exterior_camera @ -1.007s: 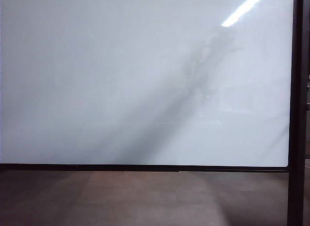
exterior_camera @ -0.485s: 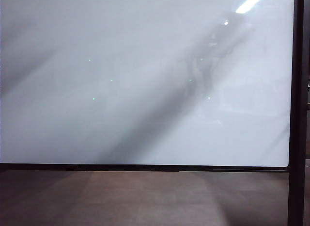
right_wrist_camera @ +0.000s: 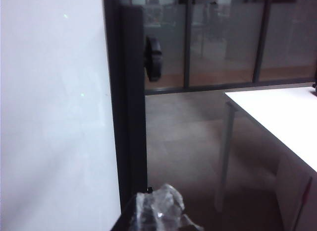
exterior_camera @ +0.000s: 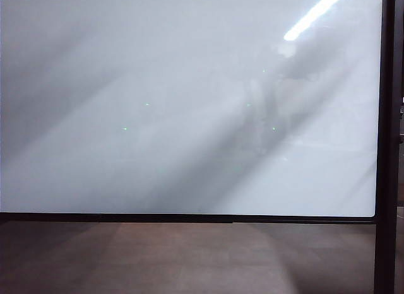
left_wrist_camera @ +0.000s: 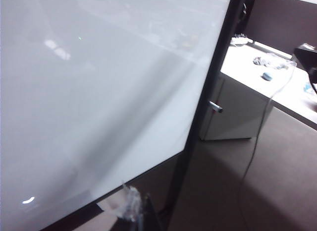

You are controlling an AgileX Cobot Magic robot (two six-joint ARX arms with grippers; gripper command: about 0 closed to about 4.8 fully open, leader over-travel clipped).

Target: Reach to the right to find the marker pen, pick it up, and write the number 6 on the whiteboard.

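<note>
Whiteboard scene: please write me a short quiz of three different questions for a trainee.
1. True or false: a 6 is written on the whiteboard.
2. Where is the marker pen? A: on the floor. B: sticking out from the black post. C: on the white desk.
3. Fill in: the left gripper and right gripper, both near that post, have tips wrapped in clear ____.
Key: 1 false; 2 B; 3 plastic.

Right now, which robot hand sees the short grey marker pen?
The left hand, beside the white board: its view shows the pen on the black post; the right hand's doesn't.
</note>
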